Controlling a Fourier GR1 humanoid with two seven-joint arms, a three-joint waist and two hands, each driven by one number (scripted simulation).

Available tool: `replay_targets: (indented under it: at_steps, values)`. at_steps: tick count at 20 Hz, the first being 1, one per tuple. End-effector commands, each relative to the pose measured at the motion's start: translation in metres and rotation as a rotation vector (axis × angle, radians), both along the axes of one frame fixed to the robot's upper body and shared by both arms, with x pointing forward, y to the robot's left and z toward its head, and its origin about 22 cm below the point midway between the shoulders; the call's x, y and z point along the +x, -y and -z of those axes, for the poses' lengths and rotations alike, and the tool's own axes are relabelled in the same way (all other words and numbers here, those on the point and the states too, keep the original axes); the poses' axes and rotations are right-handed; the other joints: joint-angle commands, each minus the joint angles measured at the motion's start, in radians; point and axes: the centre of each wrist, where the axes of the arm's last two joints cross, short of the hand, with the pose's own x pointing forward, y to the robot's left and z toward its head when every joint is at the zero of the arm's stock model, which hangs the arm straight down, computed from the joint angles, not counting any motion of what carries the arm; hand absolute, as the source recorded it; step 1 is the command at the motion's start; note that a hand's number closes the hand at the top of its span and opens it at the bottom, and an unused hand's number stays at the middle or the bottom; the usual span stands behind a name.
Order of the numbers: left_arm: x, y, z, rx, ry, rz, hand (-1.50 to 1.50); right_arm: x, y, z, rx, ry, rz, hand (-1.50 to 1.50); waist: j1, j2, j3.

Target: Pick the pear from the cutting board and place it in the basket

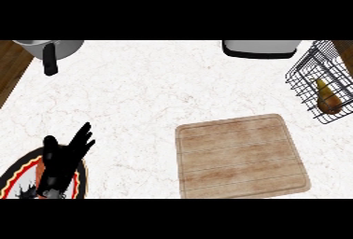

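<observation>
1. The pear (pixel 328 99) lies inside the wire basket (pixel 303 77) at the counter's right edge, stem end pointing away.
2. The board (pixel 240 156) sits bare, near the basket.
3. The left hand (pixel 64 154) rests at lower left over a plate (pixel 15 173), fingers straight and spread, holding nothing.
4. A pot (pixel 52 46), seemingly with a dark handle, stands at top left.

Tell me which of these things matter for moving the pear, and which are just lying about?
Part of the job:
yellow-brown pear, lying in the basket
black wire basket
bare wooden cutting board

Lying about:
grey pot with black handle
grey appliance
patterned plate
</observation>
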Motion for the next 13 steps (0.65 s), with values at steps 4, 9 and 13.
replay_targets:
  at_steps: [4, 9, 13]
  values:
    - [-0.013, -0.003, 0.016, -0.005, -0.073, -0.015, 0.0, -0.02, 0.028, -0.018, 0.133, 0.062, 0.068, -1.5, 0.0, 0.006, -0.006]
    - [-0.012, 0.008, 0.012, 0.009, -0.072, -0.015, 0.0, -0.046, 0.053, -0.038, 0.195, 0.074, 0.154, -1.5, 0.005, 0.011, -0.004]
    - [-0.011, 0.006, 0.017, 0.0, -0.071, -0.016, 0.0, -0.073, 0.072, -0.028, 0.201, 0.068, 0.184, -1.5, -0.002, 0.02, -0.001]
